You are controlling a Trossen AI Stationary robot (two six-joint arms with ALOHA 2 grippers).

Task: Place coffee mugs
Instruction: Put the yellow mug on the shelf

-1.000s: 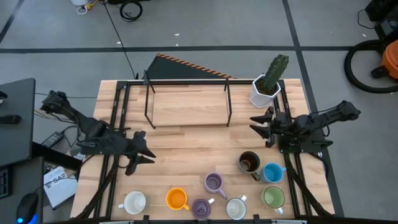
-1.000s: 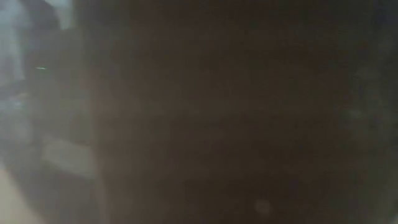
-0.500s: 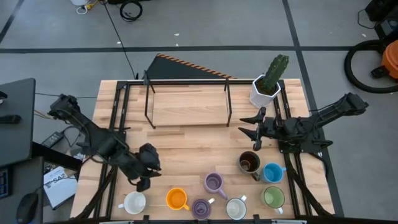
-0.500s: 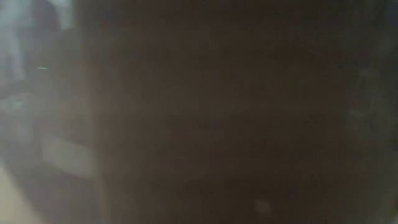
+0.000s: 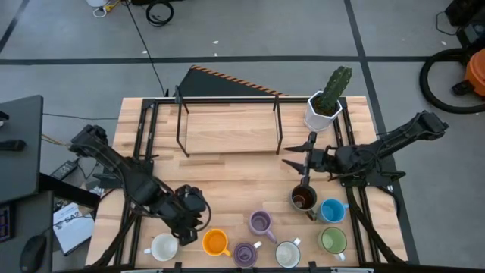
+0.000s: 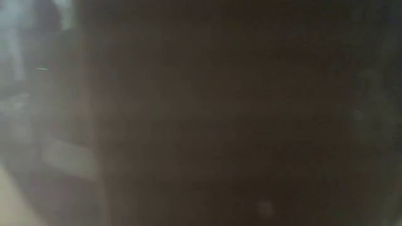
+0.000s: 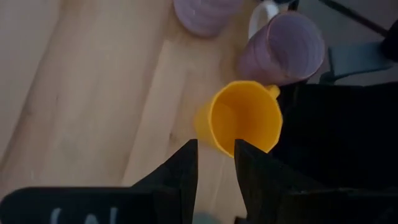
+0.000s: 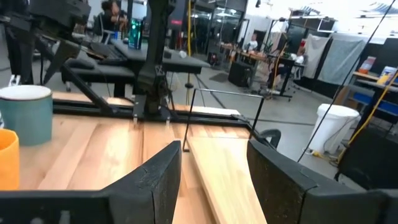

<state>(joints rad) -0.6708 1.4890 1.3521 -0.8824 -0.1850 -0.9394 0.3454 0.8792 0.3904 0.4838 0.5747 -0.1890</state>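
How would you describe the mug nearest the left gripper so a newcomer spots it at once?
Look along the table's near edge, where the mugs stand in a loose row. The second from the left end is the orange mug, just beside the left gripper. It is the only orange one, between a white mug and a purple mug.

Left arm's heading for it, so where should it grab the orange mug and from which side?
Likely by the rim wall of the small orange handled mug, from above: it stands upright, mouth open. The left gripper hangs just short, fingers slightly apart. Its handle faces the purple mug.
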